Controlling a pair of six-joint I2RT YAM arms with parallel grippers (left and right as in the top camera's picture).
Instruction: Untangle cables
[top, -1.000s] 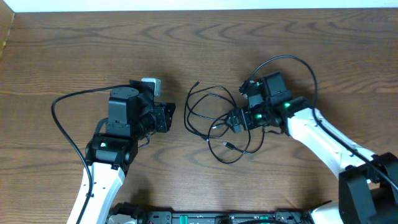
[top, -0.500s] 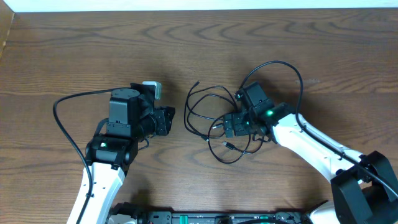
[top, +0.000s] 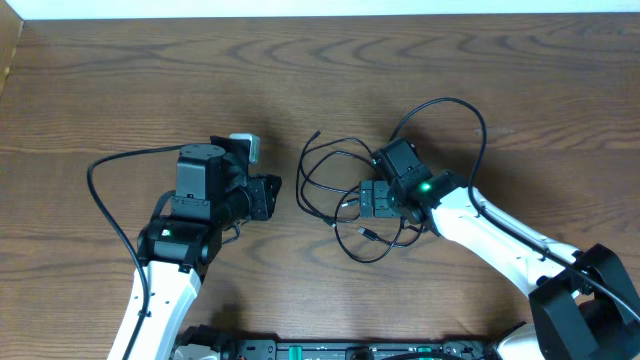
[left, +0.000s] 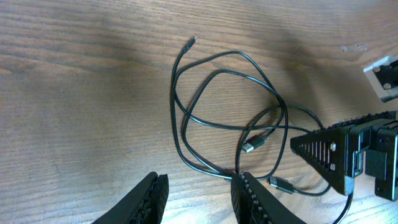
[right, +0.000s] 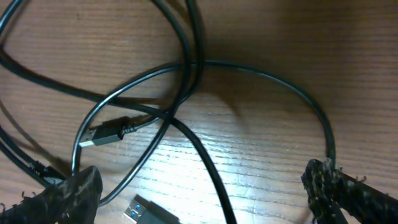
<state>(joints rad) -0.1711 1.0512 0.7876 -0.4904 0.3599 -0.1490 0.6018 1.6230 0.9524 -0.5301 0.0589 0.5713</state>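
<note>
Cables: black, tangled in overlapping loops on bench, midway between the two arms. Left pincer part-open, nothing gripped, sits just left of the tangle; the nearest loop edge runs by its fingertips in the wrist view. Right pincer spread wide, low over the right side of the tangle, with several crossed strands lying between its fingers, none gripped. USB plug lies inside the loops, second plug at robot-side edge, small plug end sticks out at far side.
</note>
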